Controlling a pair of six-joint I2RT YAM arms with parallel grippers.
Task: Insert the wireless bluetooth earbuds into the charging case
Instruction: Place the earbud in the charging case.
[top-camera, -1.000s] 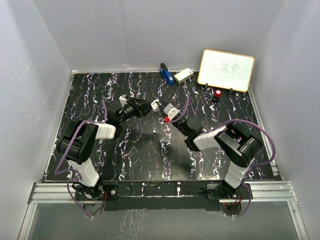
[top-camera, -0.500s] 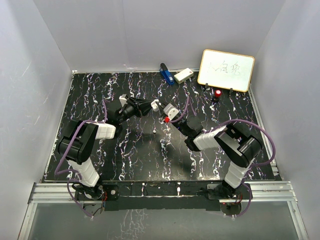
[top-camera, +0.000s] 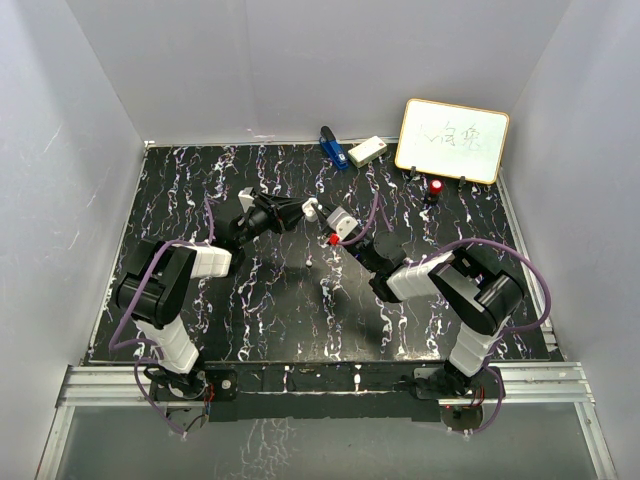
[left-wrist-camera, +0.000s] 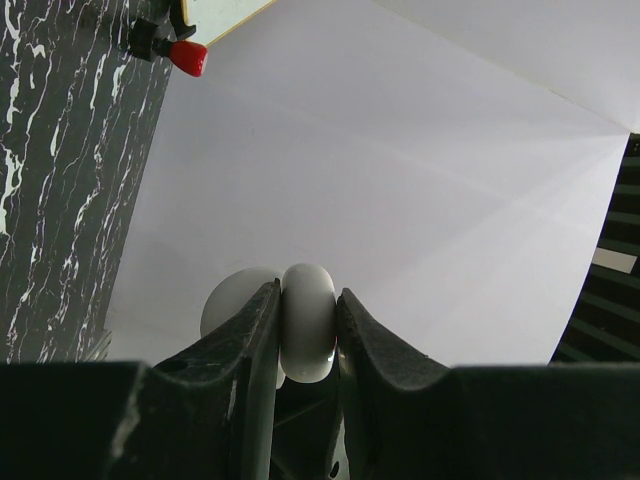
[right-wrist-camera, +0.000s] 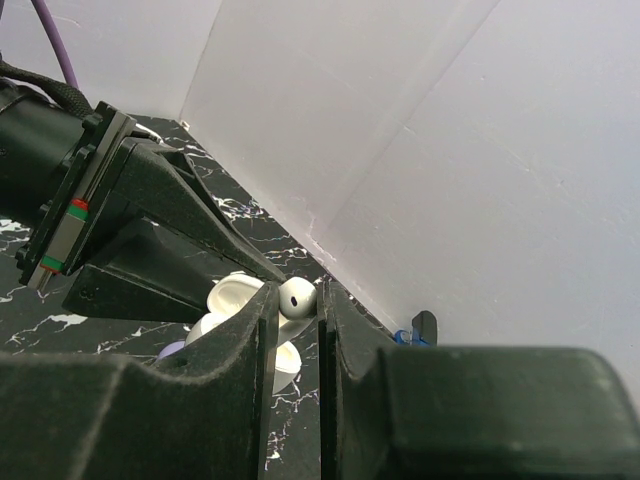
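Observation:
My left gripper (top-camera: 304, 210) is shut on a white pebble-like charging case (left-wrist-camera: 307, 325) and holds it above the table's middle, with its lid (left-wrist-camera: 232, 300) open. My right gripper (top-camera: 327, 219) is shut on a white earbud (right-wrist-camera: 298, 296) and holds it right next to the open case (right-wrist-camera: 233, 296). The bud's head sits by the case's rim; I cannot tell whether they touch. The left gripper's black fingers (right-wrist-camera: 170, 235) fill the left of the right wrist view. A pale purple thing (right-wrist-camera: 172, 350) peeks out below the case, mostly hidden.
A whiteboard (top-camera: 452, 140) leans at the back right with a red-capped knob (top-camera: 437, 186) in front of it. A blue object (top-camera: 331, 146) and a small white box (top-camera: 367, 151) lie at the back wall. White walls enclose the black marbled table (top-camera: 250, 300).

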